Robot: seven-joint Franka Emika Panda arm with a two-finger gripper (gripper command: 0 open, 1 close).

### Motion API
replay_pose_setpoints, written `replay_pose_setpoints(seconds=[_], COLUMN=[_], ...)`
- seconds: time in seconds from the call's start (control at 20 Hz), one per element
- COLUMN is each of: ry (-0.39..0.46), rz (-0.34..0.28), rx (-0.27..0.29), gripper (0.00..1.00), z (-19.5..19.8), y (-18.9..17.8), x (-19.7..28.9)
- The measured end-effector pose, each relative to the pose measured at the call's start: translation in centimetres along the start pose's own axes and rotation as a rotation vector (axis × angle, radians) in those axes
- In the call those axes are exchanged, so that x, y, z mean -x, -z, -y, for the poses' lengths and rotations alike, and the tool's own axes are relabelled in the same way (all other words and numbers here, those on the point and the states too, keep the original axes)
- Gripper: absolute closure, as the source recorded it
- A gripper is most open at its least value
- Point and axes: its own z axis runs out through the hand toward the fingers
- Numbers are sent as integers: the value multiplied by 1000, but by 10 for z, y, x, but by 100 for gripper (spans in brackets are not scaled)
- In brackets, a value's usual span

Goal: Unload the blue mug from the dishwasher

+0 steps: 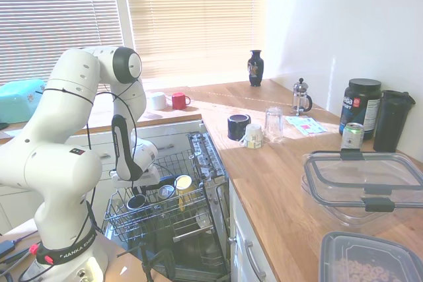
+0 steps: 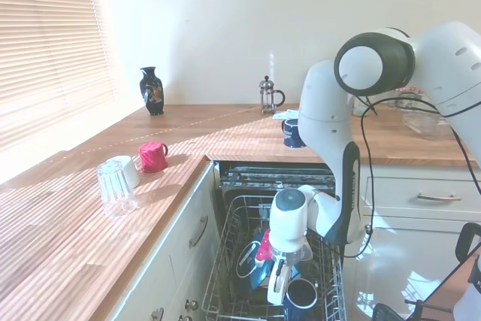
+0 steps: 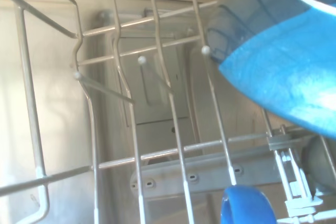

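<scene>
Hanging just above the mug (image 2: 302, 294), gripper (image 2: 278, 288) shows white fingers (image 2: 279, 282) slightly parted, holding nothing. Mug sits upright in the rack (image 2: 225, 261) of the dishwasher (image 2: 274, 173), w/ handle side unclear. Looks glazed ceramic (stiff, slick, chippable, moderately heavy); pinch across the rim wall, lift straight.

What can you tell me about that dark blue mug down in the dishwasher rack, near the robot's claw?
The blue mug is small, glossy and dark navy, with a round open mouth facing up. It sits upright in the grey wire rack of the open dishwasher, near the rack's front. The gripper hangs right beside it, its fingers close to the rim; whether they touch cannot be told. Its lower body is hidden.
</scene>
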Motion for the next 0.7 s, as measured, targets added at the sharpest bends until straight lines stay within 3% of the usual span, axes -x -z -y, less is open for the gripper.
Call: replay_pose_setpoints(seconds=[0.3, 0.7], ry=[-43, -71], rz=[31, 34], rx=[21, 74], gripper=[100, 100], z=[2, 35], y=[19, 63], x=[-7, -13])
